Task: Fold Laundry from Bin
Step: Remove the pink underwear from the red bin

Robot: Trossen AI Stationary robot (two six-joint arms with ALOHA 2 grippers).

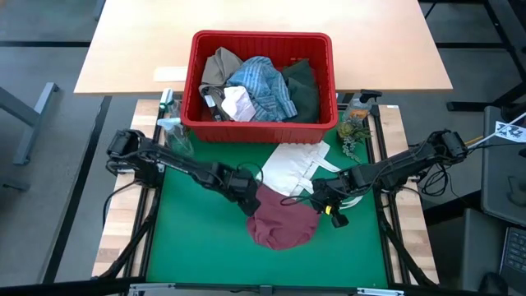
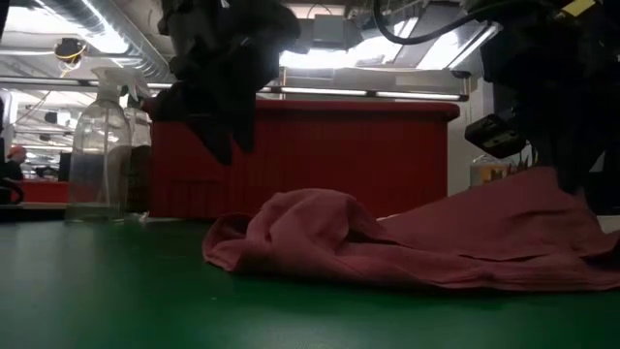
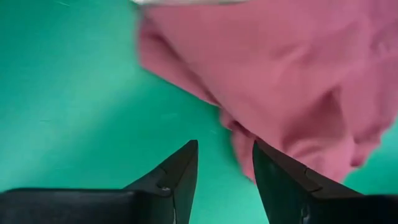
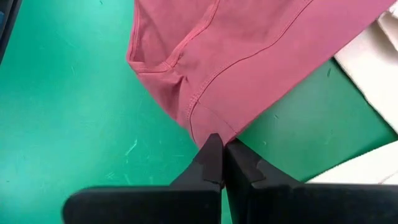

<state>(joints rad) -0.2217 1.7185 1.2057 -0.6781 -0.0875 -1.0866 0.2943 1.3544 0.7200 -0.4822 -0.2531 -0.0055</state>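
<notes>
A: Grippers first? The left gripper [image 3: 225,163] hangs with fingers parted and empty over the maroon cloth's [image 1: 283,222] left edge; the right gripper [image 4: 222,155] is pinched closed at its right edge.

B: Around them?

A: A white tote bag [image 1: 296,167] lies just beyond the cloth, partly under it, and the red bin [image 1: 261,123] of laundry [image 1: 259,86] stands farther back.

B: And the cloth's lie?

A: Rumpled on the green mat [image 1: 197,247], long axis left to right, between both grippers.

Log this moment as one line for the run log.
left fingers: open above mat, off maroon cloth | right fingers: shut at cloth edge | bin: still holds laundry
</notes>
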